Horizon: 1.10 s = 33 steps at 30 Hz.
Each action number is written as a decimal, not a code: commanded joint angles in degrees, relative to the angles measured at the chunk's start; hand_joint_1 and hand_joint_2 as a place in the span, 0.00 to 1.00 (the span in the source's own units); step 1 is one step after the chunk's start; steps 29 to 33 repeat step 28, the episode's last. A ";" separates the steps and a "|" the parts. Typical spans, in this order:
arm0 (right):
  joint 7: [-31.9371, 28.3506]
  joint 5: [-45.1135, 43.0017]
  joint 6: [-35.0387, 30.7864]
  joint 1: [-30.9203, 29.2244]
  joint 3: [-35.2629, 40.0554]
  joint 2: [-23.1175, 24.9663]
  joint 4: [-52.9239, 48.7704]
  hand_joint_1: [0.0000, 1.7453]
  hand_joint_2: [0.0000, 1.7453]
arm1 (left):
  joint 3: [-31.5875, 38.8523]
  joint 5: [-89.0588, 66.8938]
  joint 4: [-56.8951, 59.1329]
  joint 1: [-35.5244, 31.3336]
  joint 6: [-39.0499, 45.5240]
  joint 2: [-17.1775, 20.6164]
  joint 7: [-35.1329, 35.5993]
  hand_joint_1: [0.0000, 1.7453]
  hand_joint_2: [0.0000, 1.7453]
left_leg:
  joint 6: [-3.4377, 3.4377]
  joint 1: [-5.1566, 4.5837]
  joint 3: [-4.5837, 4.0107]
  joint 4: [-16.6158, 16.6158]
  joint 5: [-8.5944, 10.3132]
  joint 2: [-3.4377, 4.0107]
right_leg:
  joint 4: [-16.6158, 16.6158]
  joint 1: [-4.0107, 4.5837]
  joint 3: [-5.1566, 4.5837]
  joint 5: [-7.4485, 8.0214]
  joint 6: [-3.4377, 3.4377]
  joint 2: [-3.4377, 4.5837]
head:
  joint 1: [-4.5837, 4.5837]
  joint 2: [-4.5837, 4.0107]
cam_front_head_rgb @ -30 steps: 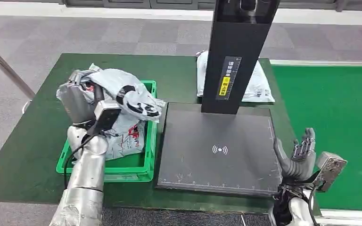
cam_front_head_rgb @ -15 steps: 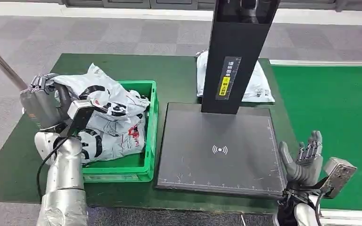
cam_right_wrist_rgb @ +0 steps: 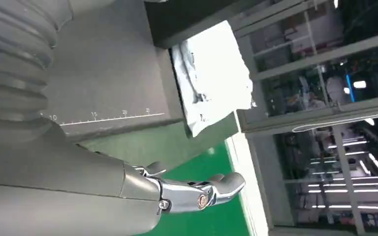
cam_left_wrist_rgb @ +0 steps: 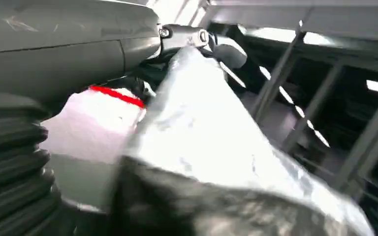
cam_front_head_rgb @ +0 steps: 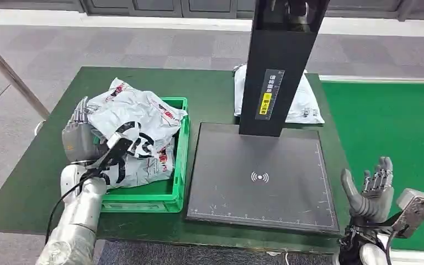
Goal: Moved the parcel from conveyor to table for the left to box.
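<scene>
A grey-white plastic parcel point(cam_front_head_rgb: 138, 116) lies crumpled on top of other bagged parcels in the green box point(cam_front_head_rgb: 165, 200) at the table's left. My left hand point(cam_front_head_rgb: 79, 139) is at the box's left side and is open at that parcel's left edge, fingers pointing up. In the left wrist view the parcel point(cam_left_wrist_rgb: 211, 147) presses against my left hand point(cam_left_wrist_rgb: 54, 59) under the thumb. My right hand point(cam_front_head_rgb: 367, 190) stands open, palm up, at the table's near right corner; it holds nothing. In the right wrist view, my right hand point(cam_right_wrist_rgb: 78, 187) holds nothing.
A black scanner plate point(cam_front_head_rgb: 259, 176) with a tall black post point(cam_front_head_rgb: 279, 66) fills the table's middle. Another white parcel point(cam_front_head_rgb: 305, 102) point(cam_right_wrist_rgb: 211, 73) lies behind the post. The green conveyor point(cam_front_head_rgb: 397, 138) runs along the right. A metal rail point(cam_front_head_rgb: 11, 77) slants at the far left.
My left hand carried the parcel leftward over the box, then lowered it onto the pile. My right hand drifted slightly right. The camera tilted a little.
</scene>
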 commanded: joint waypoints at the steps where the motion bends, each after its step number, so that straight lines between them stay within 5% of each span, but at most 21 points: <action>1: 0.15 -0.78 1.09 0.89 -2.71 -0.92 0.09 0.00 1.00 | -8.24 10.63 0.25 8.10 0.07 4.25 -4.47 0.00 1.00 | -0.14 0.22 -0.92 0.11 0.31 0.26 | 0.05 0.23 -0.90 0.42 -0.17 0.20 | 0.02 0.00; 4: 0.15 -0.78 1.09 0.89 -2.71 -0.92 0.09 0.00 1.00 | -8.24 10.63 0.25 8.10 0.07 4.25 -4.47 0.00 1.00 | -0.14 0.07 0.05 -0.02 0.05 0.16 | 0.10 0.08 0.07 0.12 -0.13 0.12 | 0.00 0.00; 11: 0.24 -0.93 1.59 1.02 -2.65 -0.93 0.10 0.00 1.00 | 2.25 21.22 -12.53 10.41 0.07 0.45 -8.42 0.00 1.00 | -0.26 0.11 0.98 -0.05 0.30 0.28 | 0.15 0.11 0.48 0.25 -0.23 0.26 | -0.02 0.00; 17: 0.14 -0.56 2.70 1.00 -2.96 -0.82 0.51 0.00 1.00 | -1.12 41.24 -30.76 15.93 0.07 0.25 -8.42 0.00 1.00 | -0.39 0.27 0.75 -0.03 0.16 0.75 | 0.13 0.28 0.07 0.25 -0.35 0.74 | -0.02 0.00; 33: 0.18 -0.18 4.25 0.00 -2.32 -1.46 2.62 0.00 1.00 | -2.74 45.15 -38.08 19.33 0.07 -0.43 -8.42 0.00 1.00 | -0.40 0.32 0.29 -0.03 0.10 0.79 | 0.06 0.36 -0.35 0.30 -0.36 0.86 | -0.02 0.00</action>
